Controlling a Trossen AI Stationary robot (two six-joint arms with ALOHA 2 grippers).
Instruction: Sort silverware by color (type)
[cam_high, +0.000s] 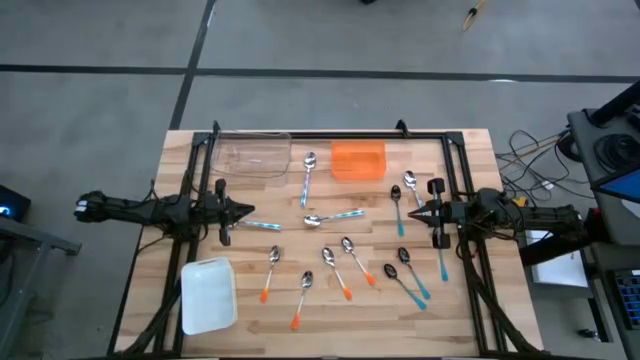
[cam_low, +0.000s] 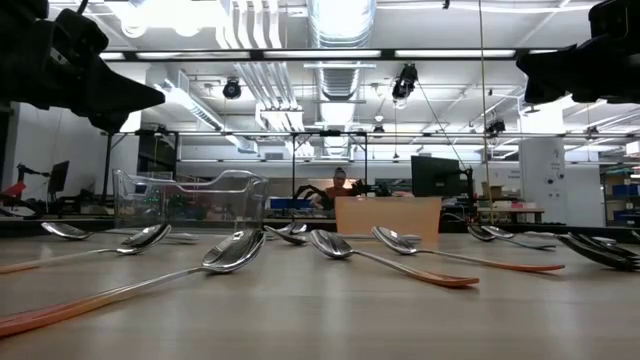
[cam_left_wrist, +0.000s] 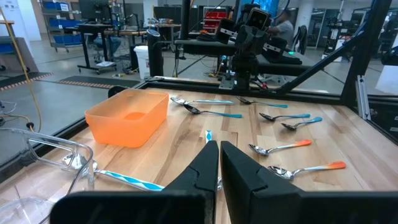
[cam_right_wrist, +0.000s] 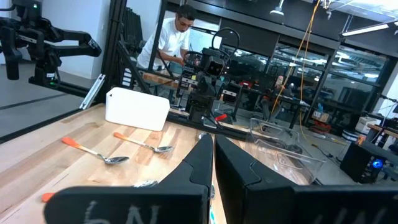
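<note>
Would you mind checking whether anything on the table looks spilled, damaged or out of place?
Nothing looks spilled or damaged. The spoons lie loose and mixed across the wooden table, none yet in the clear bin, orange bin or white bin. Both grippers, left and right, hover shut and empty.

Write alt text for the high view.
Spoons with orange, light-blue and teal handles lie scattered over a wooden table, unsorted. A clear bin and an orange bin sit at the far edge, a white bin near the left front. The left gripper and right gripper, both shut, hover at the sides.
</note>
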